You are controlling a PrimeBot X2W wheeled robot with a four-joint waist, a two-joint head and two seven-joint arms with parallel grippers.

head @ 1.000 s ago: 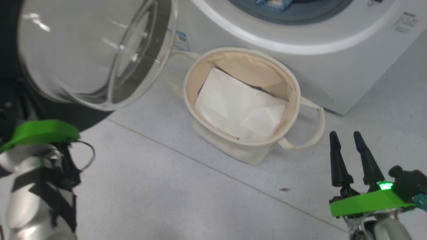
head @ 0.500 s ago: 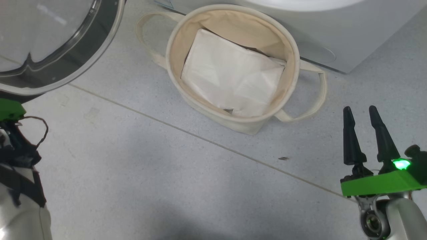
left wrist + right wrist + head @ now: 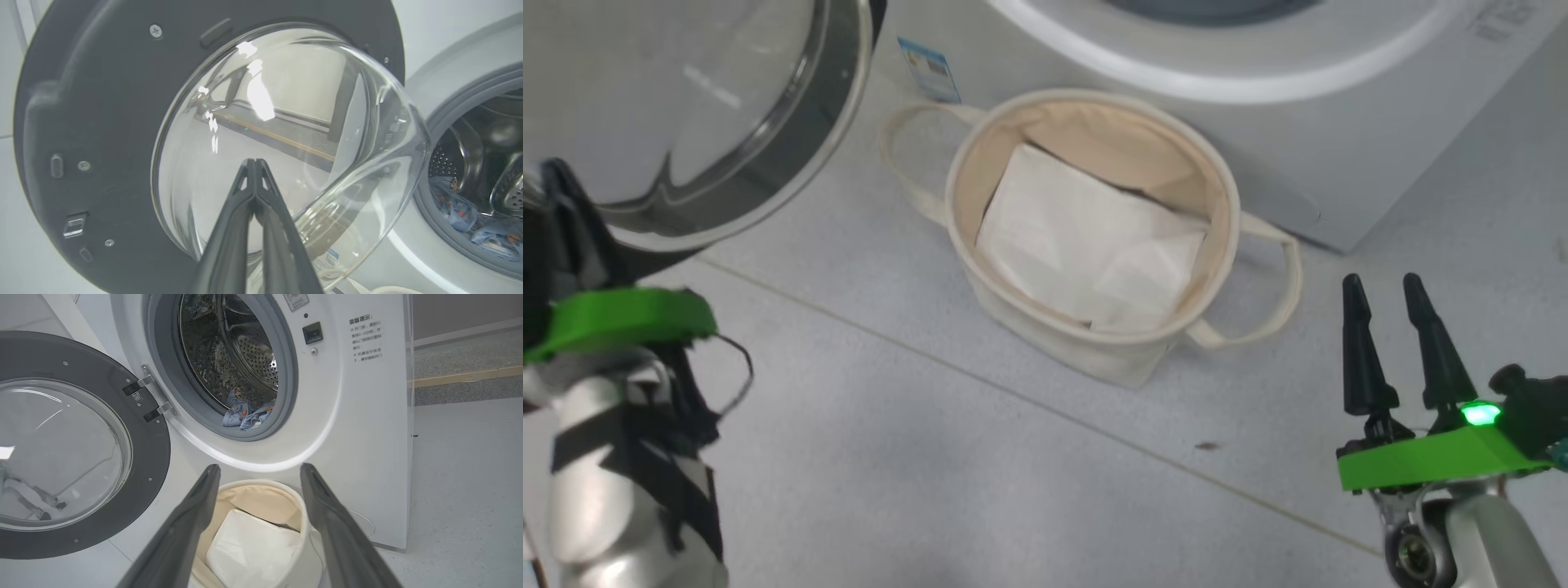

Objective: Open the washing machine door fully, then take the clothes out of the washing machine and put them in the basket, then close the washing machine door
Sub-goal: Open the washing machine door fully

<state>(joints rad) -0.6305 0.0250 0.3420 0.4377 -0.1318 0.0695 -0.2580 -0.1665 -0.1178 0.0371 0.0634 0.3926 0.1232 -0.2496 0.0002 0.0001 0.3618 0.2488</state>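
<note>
Apparently the first step is at or near its end: the door (image 3: pixel 151 457) is seen swung wide on its hinges, away from the drum (image 3: pixel 245 355), with its inner side turned outward. The left tool (image 3: pixel 254 163) is shut, with nothing between its fingers, and its tips are aimed at the bulging glass (image 3: pixel 286 122). Whether the glass is touched cannot be told. The right tool (image 3: pixel 1382 282) is held open and empty above the floor (image 3: pixel 931 457), to the right of the basket (image 3: pixel 1054 343).

The clothes (image 3: pixel 245 414) are seen lying at the front lip of the drum, none yet taken out. The basket is set on the floor close in front of the machine (image 3: pixel 359 416), below the drum opening, and a white sheet (image 3: pixel 1086 245) lies inside it.

Next, if the door is judged fully open, a tool must be carried up and into the drum mouth, clear of the grey seal, and closed on the fabric. The open right tool seems the better placed.

Several lines of small Chinese text (image 3: pixel 366 339) are printed on the machine's front, right of the drum, but they cannot be read with confidence. A blue sticker (image 3: pixel 927 69) is fixed low on the front, left of the basket; its writing is too small to be made out. No brand name can be seen.
</note>
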